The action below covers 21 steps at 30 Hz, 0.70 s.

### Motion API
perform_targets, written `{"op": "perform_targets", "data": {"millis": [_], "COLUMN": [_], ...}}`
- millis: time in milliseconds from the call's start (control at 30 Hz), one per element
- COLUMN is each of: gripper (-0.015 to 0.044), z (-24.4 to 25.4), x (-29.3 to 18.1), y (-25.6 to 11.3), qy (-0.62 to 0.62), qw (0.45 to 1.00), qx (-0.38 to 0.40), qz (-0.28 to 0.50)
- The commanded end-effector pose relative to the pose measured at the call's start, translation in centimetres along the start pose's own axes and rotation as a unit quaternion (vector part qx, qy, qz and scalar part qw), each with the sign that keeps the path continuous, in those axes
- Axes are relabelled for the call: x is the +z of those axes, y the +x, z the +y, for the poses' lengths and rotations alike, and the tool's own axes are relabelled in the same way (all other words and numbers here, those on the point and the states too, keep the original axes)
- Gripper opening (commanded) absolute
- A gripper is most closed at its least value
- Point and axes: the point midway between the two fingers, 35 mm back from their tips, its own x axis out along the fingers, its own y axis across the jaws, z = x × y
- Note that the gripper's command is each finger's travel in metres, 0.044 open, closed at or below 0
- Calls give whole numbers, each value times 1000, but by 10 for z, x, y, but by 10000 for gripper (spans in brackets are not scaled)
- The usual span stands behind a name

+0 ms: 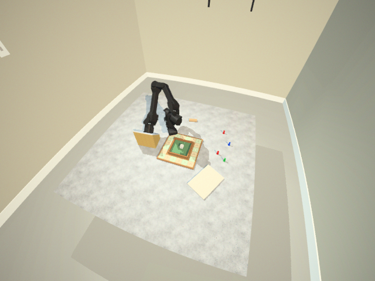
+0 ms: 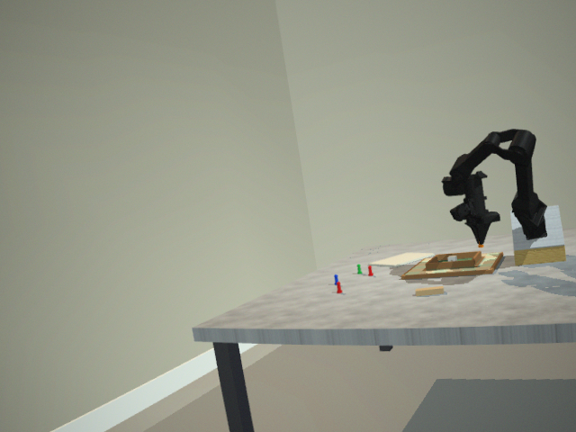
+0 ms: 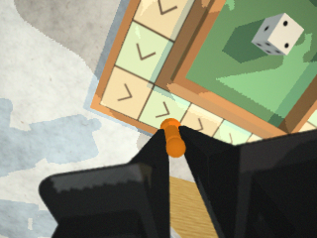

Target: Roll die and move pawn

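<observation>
- Evidently, the roll comes first in the job and is done; the die (image 1: 181, 146) (image 2: 451, 258) (image 3: 284, 32) lies inside the tray (image 1: 179, 156) (image 2: 454, 265) (image 3: 233, 110), whose raised walls serve to keep a rolling die off the squares.
- The face that seems uppermost in the wrist view shows two pips; the sides are partly visible too, so the count is a reading, likely two.
- The gripper (image 1: 172, 132) (image 2: 481, 241) (image 3: 171, 133) is closed on the orange pawn (image 2: 481, 245) (image 3: 174, 144), its fingers narrow about the slim body; the top view hides the pawn.
- The pawn hangs above the table, near the board (image 1: 175, 164) (image 2: 451, 274) (image 3: 119, 117); carrying it raised presumably spares the tray and squares a knock.
- Arrows run down one side, turn at the corner and follow the next edge; the right square depends on where the pawn starts, which cannot be told from here.
- Next, probably, comes lining up over the chosen square, lowering upright, then letting go; a tilted release could topple the pawn.
- The wooden block (image 1: 193, 120) (image 2: 429, 291) and the green pawn (image 1: 224, 159) (image 2: 359, 269) lie off the board; the arm should leave both alone.
</observation>
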Motion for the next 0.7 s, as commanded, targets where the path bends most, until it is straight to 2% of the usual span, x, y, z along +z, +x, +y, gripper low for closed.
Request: {"op": "perform_targets", "data": {"millis": [0,333,667], "gripper": [0,0,0], "z": [1,1,2], "x": [-6,-8,-7], "y": [7,13,44], "qy": [-66,-91,-91], "qw": [998,996,996], "qx": [1,1,2], "qz": [-2,-2,-2]}}
